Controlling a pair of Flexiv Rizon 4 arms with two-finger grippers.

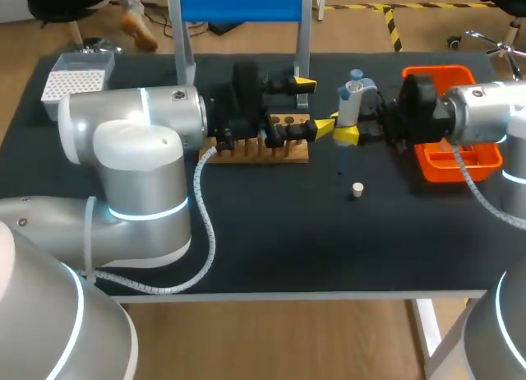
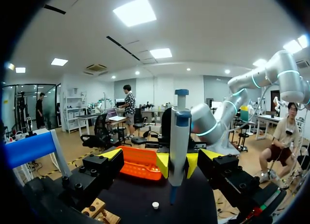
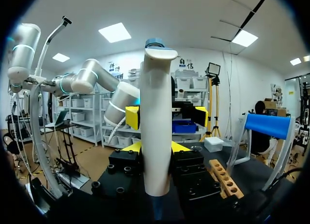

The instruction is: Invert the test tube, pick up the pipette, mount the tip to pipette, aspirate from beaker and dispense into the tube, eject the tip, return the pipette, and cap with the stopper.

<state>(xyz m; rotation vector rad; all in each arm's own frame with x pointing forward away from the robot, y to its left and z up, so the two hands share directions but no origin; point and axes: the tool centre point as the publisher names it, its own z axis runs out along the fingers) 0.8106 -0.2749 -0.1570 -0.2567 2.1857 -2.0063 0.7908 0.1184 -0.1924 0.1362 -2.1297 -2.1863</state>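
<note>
My right gripper [image 1: 349,122] is shut on the white pipette [image 1: 353,100] with a blue top and holds it upright above the table's middle right. In the right wrist view the pipette [image 3: 157,122] stands between my own yellow tips [image 3: 156,149]. My left gripper [image 1: 316,105] is open wide just left of the pipette, fingers pointing at it and touching nothing. From the left wrist the pipette [image 2: 179,136] stands just ahead of the open left gripper [image 2: 161,155]. The small white stopper [image 1: 357,189] lies on the black mat in front of the pipette; it shows again as stopper [image 2: 155,204].
A wooden tube rack [image 1: 255,147] lies under my left wrist; the rack [image 3: 225,178] also shows beside the right gripper. An orange tray [image 1: 456,154] sits under my right arm. A white tip box [image 1: 78,80] is at the back left, a blue-topped stand [image 1: 242,3] at the back.
</note>
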